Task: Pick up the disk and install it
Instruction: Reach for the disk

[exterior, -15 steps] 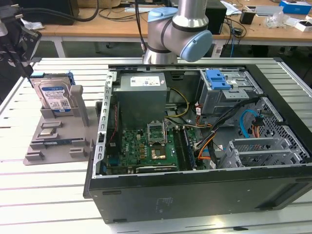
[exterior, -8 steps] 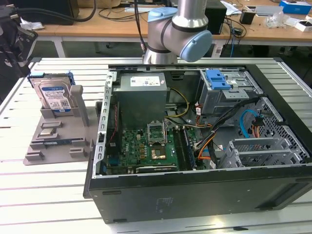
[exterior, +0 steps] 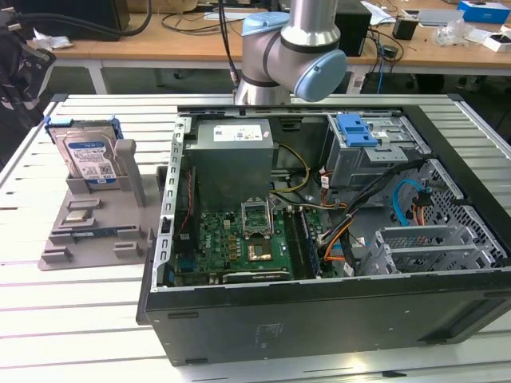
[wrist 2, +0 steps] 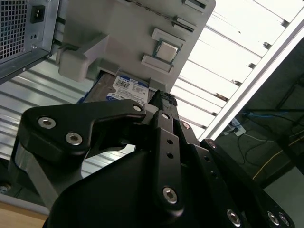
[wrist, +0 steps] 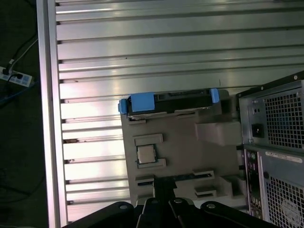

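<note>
Over the grey parts holder (wrist: 190, 142), as both wrist views have it, the gripper (wrist: 164, 179) hangs with its fingers drawn together and nothing between them. It points down at the end of the holder away from the disk (wrist: 171, 100), and a small square chip (wrist: 146, 154) lies in a recess between the two.

The disk stands on edge in a slot at the holder's other end, in its blue carrier. In the exterior view it (exterior: 89, 159) is well to the left of the open computer case (exterior: 319, 319), on the slatted table (exterior: 80, 335).

To my eye the main risk is the closed gripper. Brought onto the disk like this, it would knock the top edge instead of straddling it. That could tip the drive in its slot or shove the holder, which seems merely to rest on the table. A grip on the blue plastic alone, or off-centre, could let the drive swing or twist. The holder's upright prop stands just beside the disk and could catch a finger.

Behind the case, the arm's shoulder joint (exterior: 295, 52) rises at the back edge of the table. Judging by the wrist views, the wrist is turned to look almost straight down.
</note>
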Action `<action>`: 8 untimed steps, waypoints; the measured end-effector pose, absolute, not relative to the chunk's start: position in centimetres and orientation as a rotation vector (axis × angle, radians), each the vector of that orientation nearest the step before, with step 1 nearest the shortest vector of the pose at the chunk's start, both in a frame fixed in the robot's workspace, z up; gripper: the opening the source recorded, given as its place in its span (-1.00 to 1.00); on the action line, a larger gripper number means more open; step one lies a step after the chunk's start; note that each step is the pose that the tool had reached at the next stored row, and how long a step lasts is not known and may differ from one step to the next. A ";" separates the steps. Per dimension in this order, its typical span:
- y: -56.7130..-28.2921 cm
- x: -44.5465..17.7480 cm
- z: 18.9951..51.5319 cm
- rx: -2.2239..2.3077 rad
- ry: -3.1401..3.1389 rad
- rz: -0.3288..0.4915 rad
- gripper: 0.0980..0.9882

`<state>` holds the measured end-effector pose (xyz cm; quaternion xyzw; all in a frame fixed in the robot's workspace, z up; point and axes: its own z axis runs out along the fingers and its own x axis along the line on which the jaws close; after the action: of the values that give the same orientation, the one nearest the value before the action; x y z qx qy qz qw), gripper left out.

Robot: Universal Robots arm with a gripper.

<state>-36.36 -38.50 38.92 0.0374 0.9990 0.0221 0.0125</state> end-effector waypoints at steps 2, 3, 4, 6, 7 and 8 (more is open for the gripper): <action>-38.5 -36.6 38.9 0.117 3.114 0.069 -0.98; -38.5 -36.8 38.9 0.117 3.114 0.069 -0.98; -38.5 -36.9 38.9 0.117 3.114 0.069 -0.98; -38.5 -37.2 38.9 0.117 3.114 0.069 -0.98; -38.5 -37.4 38.8 0.117 3.114 0.069 -0.98; -38.4 -37.6 38.8 0.117 3.114 0.069 -0.98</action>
<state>-37.62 -38.41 38.84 0.0374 0.9990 0.0221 0.0125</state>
